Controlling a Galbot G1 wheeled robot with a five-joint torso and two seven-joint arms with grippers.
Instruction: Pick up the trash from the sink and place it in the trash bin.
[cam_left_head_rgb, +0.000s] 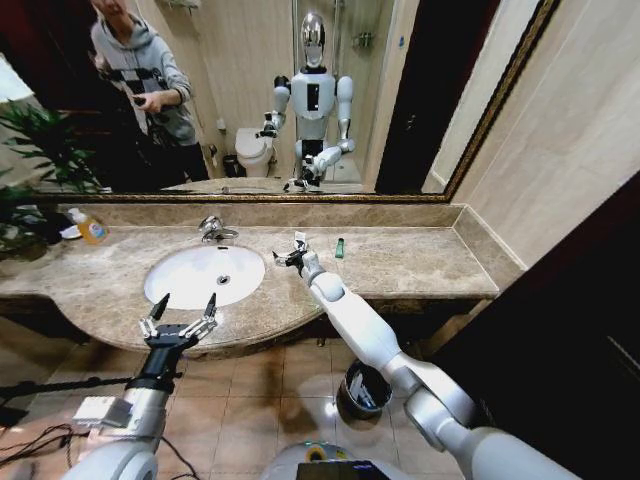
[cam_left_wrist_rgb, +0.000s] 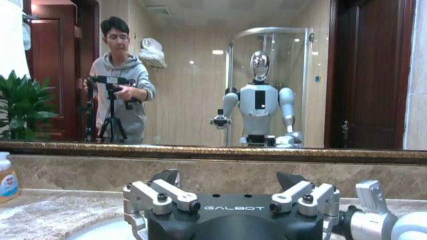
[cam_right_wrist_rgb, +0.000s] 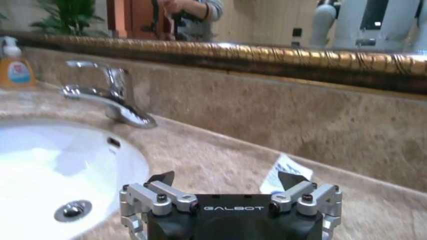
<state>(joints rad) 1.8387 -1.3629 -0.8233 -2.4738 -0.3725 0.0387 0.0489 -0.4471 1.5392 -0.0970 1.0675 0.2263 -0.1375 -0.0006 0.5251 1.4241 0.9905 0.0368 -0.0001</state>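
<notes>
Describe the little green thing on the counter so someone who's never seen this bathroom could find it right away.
Start at the oval white sink in the mottled marble countertop and move toward the robot's right, past the right gripper hovering over a white wrapper. Just beyond, nearer the mirror, lies the tiny green bottle. It is the one green item there, far smaller than the orange-yellow soap bottle across the sink.

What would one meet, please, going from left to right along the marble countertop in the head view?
Orange soap bottle → sink, with the faucet behind it → right gripper by the white wrapper → small green bottle.
</notes>
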